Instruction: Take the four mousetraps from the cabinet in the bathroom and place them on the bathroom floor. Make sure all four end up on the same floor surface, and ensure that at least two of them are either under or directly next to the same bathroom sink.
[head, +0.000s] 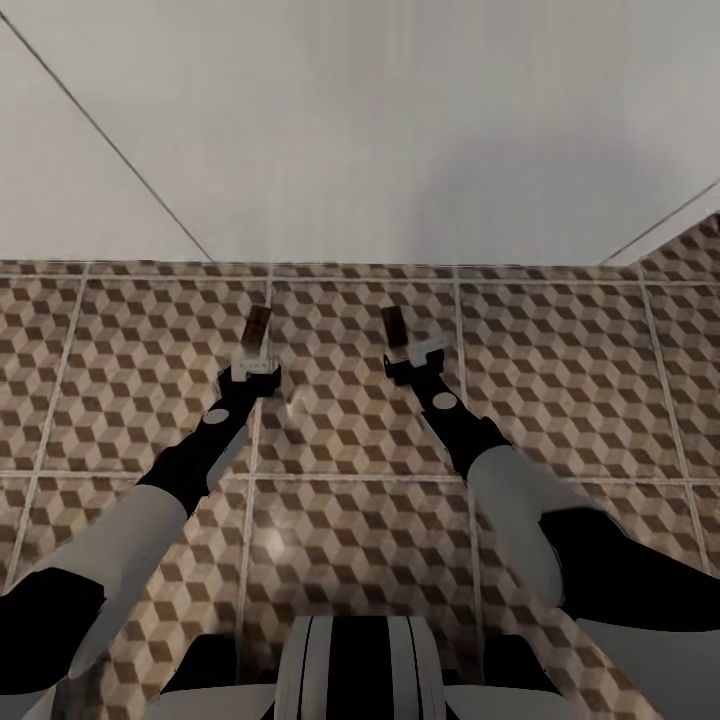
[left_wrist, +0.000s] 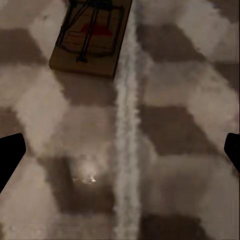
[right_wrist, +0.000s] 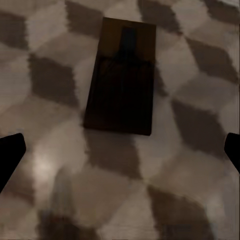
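Mousetraps: two show, both lying flat on the bathroom floor (head: 350, 420). Left mousetrap (head: 258, 325) sits at about 12 o'clock just beyond the left gripper (head: 255, 372), right beside a pale grout line (left_wrist: 127, 125); in the left wrist view it (left_wrist: 90, 40) lies free on the tile, wire parts up, nothing gripping it. Left gripper hangs over the floor with fingers spread wide, dark tips at both frame edges, empty.

Right mousetrap (head: 393, 325) lies at roughly 11 o'clock just beyond the right gripper (head: 415, 362); right wrist view shows it (right_wrist: 122, 75) dark, flat on the tile, apart from the fingers. Right gripper also wide apart, holding nothing.

Progress, as a judgement: two of four look placed on the same tiled surface, a short way from the cabinet. Two more not accounted for here; sink placement can't be checked from these views.

Surface: big square tiles, brown, beige and white cube pattern, glossy highlight. Plain pale cabinet front at 12 o'clock, with thin seam lines.
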